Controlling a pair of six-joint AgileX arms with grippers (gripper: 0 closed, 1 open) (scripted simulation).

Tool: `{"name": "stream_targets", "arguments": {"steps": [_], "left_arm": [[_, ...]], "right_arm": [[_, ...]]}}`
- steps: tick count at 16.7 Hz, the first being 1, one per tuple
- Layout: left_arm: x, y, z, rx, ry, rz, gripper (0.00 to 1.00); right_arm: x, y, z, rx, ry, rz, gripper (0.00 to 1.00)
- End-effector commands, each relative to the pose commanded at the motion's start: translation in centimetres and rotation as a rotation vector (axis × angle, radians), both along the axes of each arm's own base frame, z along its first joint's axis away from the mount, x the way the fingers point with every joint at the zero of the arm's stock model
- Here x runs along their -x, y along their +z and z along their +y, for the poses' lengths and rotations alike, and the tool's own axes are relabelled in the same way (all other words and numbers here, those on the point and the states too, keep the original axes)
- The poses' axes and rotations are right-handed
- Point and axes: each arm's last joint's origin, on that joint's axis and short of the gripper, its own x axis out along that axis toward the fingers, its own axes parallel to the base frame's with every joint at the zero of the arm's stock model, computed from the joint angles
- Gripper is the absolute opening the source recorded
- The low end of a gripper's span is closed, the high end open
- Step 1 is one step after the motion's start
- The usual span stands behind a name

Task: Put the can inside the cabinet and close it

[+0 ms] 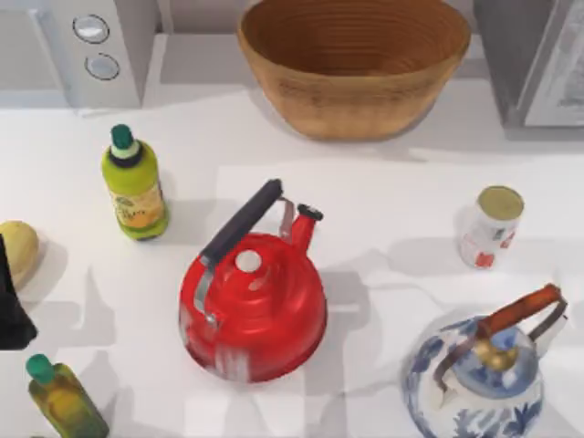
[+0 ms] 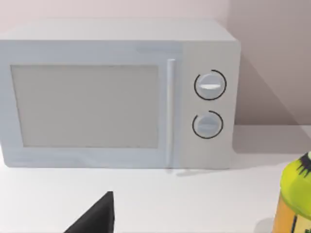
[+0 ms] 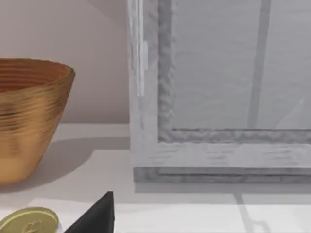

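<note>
At right of the top frame, can (image 1: 491, 227) upright on bench (image 1: 392, 192), below cabinet (image 1: 538, 64) in upper right corner, door shut. Hand states: cannot tell.

On the table: 2 kettles (image 1: 253, 308), 2 green-capped bottles (image 1: 134, 185), 1 can (image 1: 491, 227), 1 wicker basket (image 1: 354, 62), 1 microwave (image 2: 119, 94), 1 cabinet (image 3: 221, 92).

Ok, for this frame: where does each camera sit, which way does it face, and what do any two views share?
Top view: above the table, looking down on the can and red kettle; a dark piece of the left arm at the left edge.
Left wrist view: low, facing the microwave; dark gripper tip.
Right wrist view: low, facing the cabinet; dark gripper tip.
Shared: can, basket and cabinet in top and right wrist views.
</note>
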Motion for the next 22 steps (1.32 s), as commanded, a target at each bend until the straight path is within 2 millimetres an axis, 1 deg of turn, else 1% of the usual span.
{"name": "stream_targets", "arguments": {"steps": [3, 5, 8, 10, 11, 13, 15, 17, 19, 22], "left_arm": [[0.0, 0.0, 0.0, 0.000, 0.000, 0.000, 1.00], [0.0, 0.0, 0.0, 0.000, 0.000, 0.000, 1.00], [0.0, 0.0, 0.0, 0.000, 0.000, 0.000, 1.00], [0.0, 0.0, 0.0, 0.000, 0.000, 0.000, 1.00], [0.0, 0.0, 0.0, 0.000, 0.000, 0.000, 1.00], [0.0, 0.0, 0.0, 0.000, 0.000, 0.000, 1.00], [0.0, 0.0, 0.0, 0.000, 0.000, 0.000, 1.00], [0.0, 0.0, 0.0, 0.000, 0.000, 0.000, 1.00], [0.0, 0.0, 0.0, 0.000, 0.000, 0.000, 1.00], [0.0, 0.0, 0.0, 0.000, 0.000, 0.000, 1.00]], "right_arm": [[0.0, 0.1, 0.0, -0.004, -0.002, 0.012, 1.00], [-0.2, 0.4, 0.1, -0.020, -0.008, 0.055, 1.00], [-1.0, 2.0, 0.5, -0.065, -0.016, 0.146, 1.00], [-2.2, 3.4, 1.1, -0.099, -0.012, 0.230, 1.00], [-3.0, 4.0, 1.5, -0.114, -0.007, 0.281, 1.00], [-5.4, 4.8, 2.7, -0.131, 0.002, 0.403, 1.00], [-8.4, 4.8, 4.3, -0.128, 0.004, 0.531, 1.00], [-11.3, 4.1, 6.3, -0.109, 0.003, 0.644, 1.00], [-13.6, 3.0, 8.3, -0.081, 0.002, 0.733, 1.00], [-15.5, 0.9, 11.0, -0.039, -0.002, 0.833, 1.00]]}}
